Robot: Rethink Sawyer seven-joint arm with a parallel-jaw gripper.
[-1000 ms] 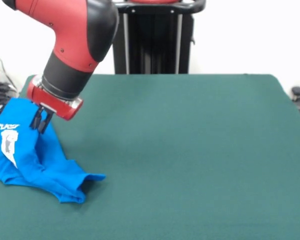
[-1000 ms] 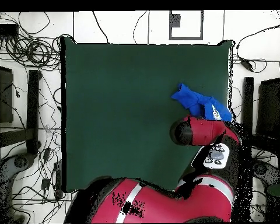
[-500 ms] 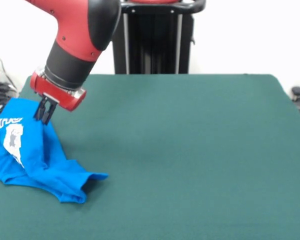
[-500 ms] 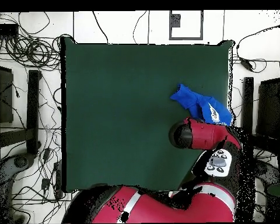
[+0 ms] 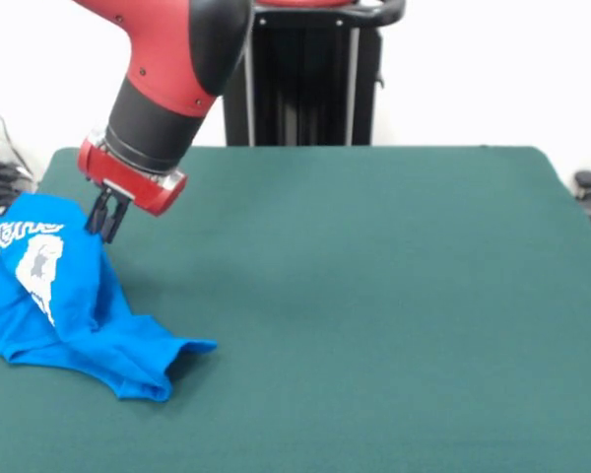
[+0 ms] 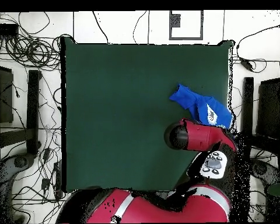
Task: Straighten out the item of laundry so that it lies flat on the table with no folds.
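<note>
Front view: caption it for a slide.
Red-and-black arm's gripper pinches and lifts the crumpled bright blue T-shirt at the dark green table's edge.

I see the table (image 5: 374, 296), a wide dark green top; the one thing lying on it is the blue shirt (image 5: 69, 315), crumpled in folds just below and beside my gripper (image 5: 106, 225); one sleeve trails out flat on the felt, away from the tool.
</note>
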